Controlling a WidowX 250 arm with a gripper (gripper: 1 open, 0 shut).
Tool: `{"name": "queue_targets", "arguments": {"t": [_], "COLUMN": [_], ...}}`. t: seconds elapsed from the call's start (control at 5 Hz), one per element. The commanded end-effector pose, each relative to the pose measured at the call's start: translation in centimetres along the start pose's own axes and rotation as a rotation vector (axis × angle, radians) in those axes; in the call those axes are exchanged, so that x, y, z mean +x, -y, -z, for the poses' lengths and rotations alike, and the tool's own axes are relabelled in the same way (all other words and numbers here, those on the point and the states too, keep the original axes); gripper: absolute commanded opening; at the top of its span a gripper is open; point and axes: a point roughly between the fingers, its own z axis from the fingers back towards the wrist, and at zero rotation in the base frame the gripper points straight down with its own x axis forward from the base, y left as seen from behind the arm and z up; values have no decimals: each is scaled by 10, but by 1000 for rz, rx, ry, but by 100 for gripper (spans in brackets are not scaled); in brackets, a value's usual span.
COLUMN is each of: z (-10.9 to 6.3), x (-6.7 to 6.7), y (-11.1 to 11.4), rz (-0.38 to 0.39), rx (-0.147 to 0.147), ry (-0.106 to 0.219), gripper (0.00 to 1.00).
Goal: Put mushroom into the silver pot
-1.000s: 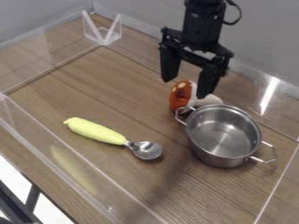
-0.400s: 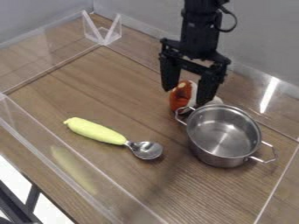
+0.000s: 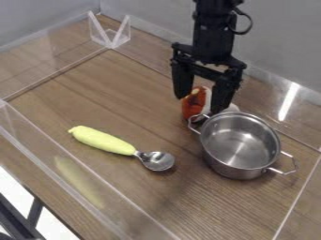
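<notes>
The mushroom (image 3: 194,101), with an orange-brown cap and pale stem, stands on the wooden table just beyond the silver pot's far rim. My black gripper (image 3: 204,94) points down over it, open, with one finger on each side of the cap; I cannot tell whether the fingers touch it. The silver pot (image 3: 242,145) sits right of centre and has nothing in it, its loop handles at the near right and far left.
A spoon (image 3: 120,146) with a yellow handle and silver bowl lies left of the pot. Clear acrylic walls (image 3: 38,52) enclose the table. A small clear stand (image 3: 111,33) sits at the far left corner.
The gripper has sunk slightly and shifted a little left, so its fingers now bracket the mushroom. The jaws stayed open; the pot and spoon did not move.
</notes>
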Motion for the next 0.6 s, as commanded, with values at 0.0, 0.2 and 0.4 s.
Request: {"name": "queue_targets", "arguments": {"t": [0.0, 0.2, 0.4], "z": [-9, -10, -11], "x": [5, 6, 8], "y": [-4, -4, -4], "rz": [-10, -2, 4], "rx": [-14, -19, -23], "ry": [37, 43, 50], "gripper": [100, 100, 100]}}
